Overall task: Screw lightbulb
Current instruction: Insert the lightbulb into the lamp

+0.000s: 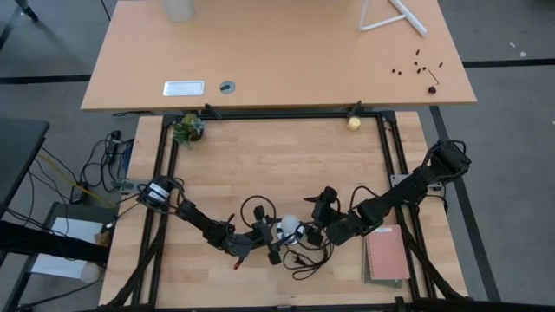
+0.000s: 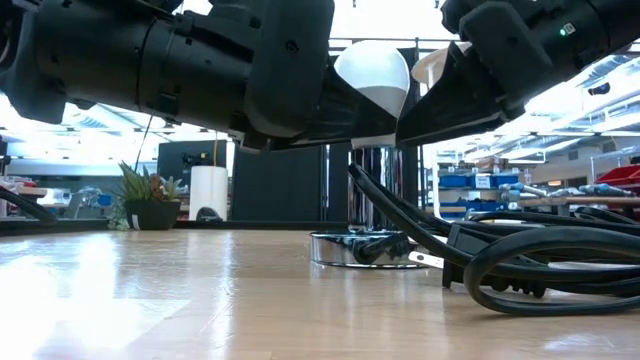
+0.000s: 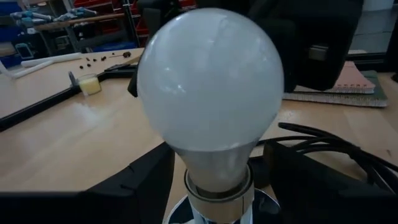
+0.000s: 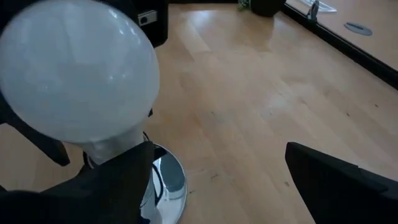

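Observation:
The white pear-shaped lightbulb (image 3: pixel 210 81) stands upright, base down, on the round silver socket (image 2: pixel 360 248) at the table's near middle; it also shows in the high view (image 1: pixel 289 227). My left gripper (image 3: pixel 219 186) comes from the left, with a finger on each side of the bulb's neck. My right gripper (image 4: pixel 224 186) comes from the right and is wide open. One of its fingers (image 4: pixel 118 180) stands beside the bulb's neck and the other (image 4: pixel 336 180) far off; whether the near one touches, I cannot tell. My left gripper has the bulb's grey neck (image 3: pixel 217 158), just above the screw base, between its two fingers (image 3: pixel 146 183), coming about level from the table's left. The bulb stands upright over the socket. The gaps at the neck are very thin, and the contact itself does not show plainly.
The socket's black cord (image 2: pixel 540 260) lies coiled on the table just right of the socket, with its plug (image 2: pixel 440 262) beside it. A reddish notebook (image 1: pixel 386 254) lies near right. A small potted plant (image 1: pixel 188 128) and a yellowish candle (image 1: pixel 354 123) sit at the far edge.

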{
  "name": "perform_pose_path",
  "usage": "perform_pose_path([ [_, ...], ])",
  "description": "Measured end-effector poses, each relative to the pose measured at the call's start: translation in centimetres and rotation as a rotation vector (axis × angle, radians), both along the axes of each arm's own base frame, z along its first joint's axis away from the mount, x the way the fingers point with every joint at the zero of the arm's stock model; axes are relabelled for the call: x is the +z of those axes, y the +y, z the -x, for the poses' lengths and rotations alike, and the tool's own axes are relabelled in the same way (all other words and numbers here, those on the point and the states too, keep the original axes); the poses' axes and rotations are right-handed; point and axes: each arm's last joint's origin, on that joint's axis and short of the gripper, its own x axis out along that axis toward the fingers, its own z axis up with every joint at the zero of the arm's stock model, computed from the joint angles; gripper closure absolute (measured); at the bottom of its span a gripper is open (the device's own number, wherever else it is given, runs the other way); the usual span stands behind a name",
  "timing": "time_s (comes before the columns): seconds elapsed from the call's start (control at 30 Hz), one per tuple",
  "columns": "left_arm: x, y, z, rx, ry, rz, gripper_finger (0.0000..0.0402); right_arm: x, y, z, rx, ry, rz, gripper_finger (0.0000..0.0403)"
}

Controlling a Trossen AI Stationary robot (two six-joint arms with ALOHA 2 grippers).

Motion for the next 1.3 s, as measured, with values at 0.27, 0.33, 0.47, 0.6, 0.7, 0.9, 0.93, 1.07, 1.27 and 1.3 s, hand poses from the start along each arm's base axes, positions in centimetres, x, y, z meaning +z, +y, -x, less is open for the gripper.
perform_pose_path([
  [0.27, 0.1, -1.0, 0.7, 0.033, -0.009, -0.007, 0.0152, 1.0, -0.7, 1.6, -0.049, 0.063, -0.017, 0.0029],
  [0.33, 0.1, -1.2, 0.8, 0.041, -0.009, -0.009, 0.0152, 1.3, -0.7, 1.9, -0.049, 0.063, -0.022, 0.0029],
  [0.47, 0.0, -1.6, 1.1, 0.056, -0.006, -0.016, 0.0152, 1.8, -0.6, 2.4, -0.037, 0.065, -0.017, 0.0029],
  [0.6, 0.0, -2.3, 1.7, 0.095, -0.006, -0.029, 0.0152, 2.2, -0.5, 3.0, -0.031, 0.074, -0.021, 0.0029],
  [0.7, -0.1, -2.7, 2.1, 0.12, -0.009, -0.026, 0.0152, 2.5, -0.4, 3.4, -0.02, 0.085, -0.013, 0.0029],
  [0.9, -0.7, -3.2, 2.6, 0.118, 0.002, 0.04, 0.0152, 3.9, -0.4, 4.0, 0.123, 0.118, -0.036, 0.0029],
  [0.93, -0.9, -3.3, 2.7, 0.112, 0.009, 0.046, 0.0152, 4.3, -0.5, 4.1, 0.153, 0.121, -0.066, 0.0029],
  [1.07, -1.0, -3.4, 2.7, 0.106, 0.003, 0.077, 0.0152, 5.4, -1.4, 4.1, 0.201, 0.107, -0.169, 0.0029],
  [1.27, -0.6, -3.3, 2.6, 0.137, -0.037, 0.094, 0.0152, 4.9, -0.9, 3.5, 0.215, 0.094, -0.204, 0.0029],
  [1.3, -0.5, -3.3, 2.6, 0.148, -0.04, 0.086, 0.0152, 4.7, -0.7, 3.4, 0.219, 0.095, -0.206, 0.0029],
])
